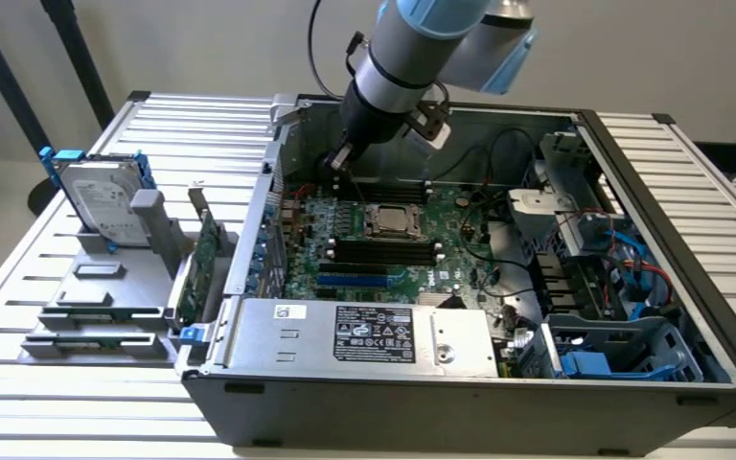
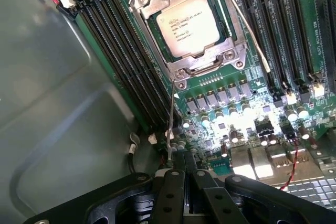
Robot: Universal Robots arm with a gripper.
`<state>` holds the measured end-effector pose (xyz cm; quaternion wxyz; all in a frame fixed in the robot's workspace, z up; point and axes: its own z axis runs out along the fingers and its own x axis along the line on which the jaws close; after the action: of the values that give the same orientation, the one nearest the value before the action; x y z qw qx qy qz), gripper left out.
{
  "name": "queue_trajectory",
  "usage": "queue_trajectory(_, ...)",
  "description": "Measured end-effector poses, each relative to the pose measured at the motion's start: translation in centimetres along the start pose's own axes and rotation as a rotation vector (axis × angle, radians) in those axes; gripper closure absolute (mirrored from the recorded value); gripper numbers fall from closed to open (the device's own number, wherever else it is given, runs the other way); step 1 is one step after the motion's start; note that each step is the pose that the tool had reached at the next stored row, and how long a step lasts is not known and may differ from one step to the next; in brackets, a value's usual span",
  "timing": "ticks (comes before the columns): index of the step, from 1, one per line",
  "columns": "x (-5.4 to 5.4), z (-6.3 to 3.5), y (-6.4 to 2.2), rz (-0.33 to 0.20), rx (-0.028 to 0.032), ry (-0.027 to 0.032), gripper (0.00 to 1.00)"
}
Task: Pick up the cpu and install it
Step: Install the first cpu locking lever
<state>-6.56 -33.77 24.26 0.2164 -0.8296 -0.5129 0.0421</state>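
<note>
Black two-fingered gripper (image 1: pixel 340 161) closed above the green motherboard (image 1: pixel 451 204), the small square silver-grey cpu (image 1: pixel 398 219) seated on it.
Exterior view: the gripper hangs over the motherboard's far edge, apart from the cpu at its middle. Wrist view: the cpu (image 2: pixel 188 25) lies flat in the motherboard's silver socket frame (image 2: pixel 207 65); the fingers (image 2: pixel 170 192) press together, a thin wire lever (image 2: pixel 170 119) ending just beside them.

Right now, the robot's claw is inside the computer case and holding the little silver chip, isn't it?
Not quite. The gripper is inside the computer case, but it is not holding the cpu. The wrist view shows the cpu lying in its socket on the motherboard, apart from the shut gripper.
</note>
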Motion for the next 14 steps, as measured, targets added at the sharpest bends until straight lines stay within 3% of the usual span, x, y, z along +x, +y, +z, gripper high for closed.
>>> queue_trajectory(6,-0.01,-0.07,-0.03,0.008,-0.003,0.0114,0.89)
queue_trajectory(14,-0.05,-0.49,-0.15,0.014,-0.0105,0.0201,0.89)
